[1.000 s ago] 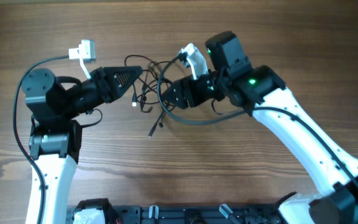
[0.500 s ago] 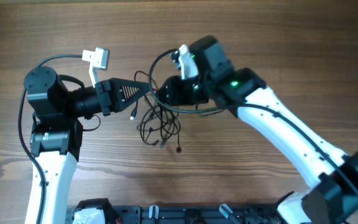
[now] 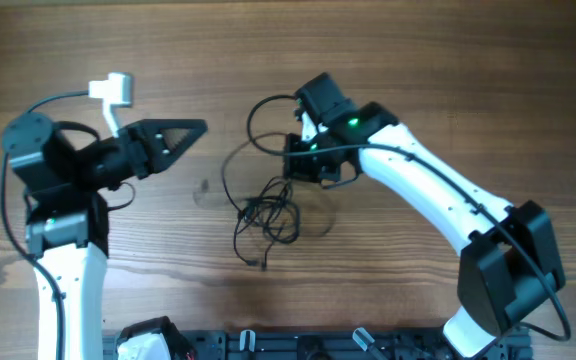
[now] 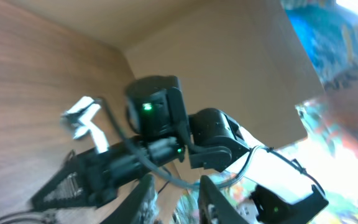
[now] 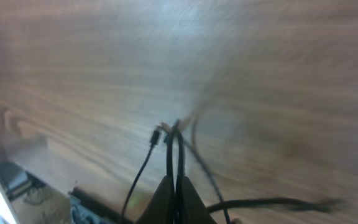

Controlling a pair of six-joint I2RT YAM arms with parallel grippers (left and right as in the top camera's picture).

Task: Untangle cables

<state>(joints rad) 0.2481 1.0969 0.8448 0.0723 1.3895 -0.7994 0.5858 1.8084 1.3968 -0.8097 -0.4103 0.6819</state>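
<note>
Brown wood-grain surface point(image 3: 418, 60) — pretty much the only thing lying on it is a loose tangle of thin black cables point(image 3: 266, 218), sprawled near the middle.

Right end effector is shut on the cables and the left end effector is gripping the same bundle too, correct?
Not quite. The right end effector is shut on the cables, but the left end effector grips nothing. The overhead view shows it off to the left of the bundle, apart from it, with bare table between.
</note>
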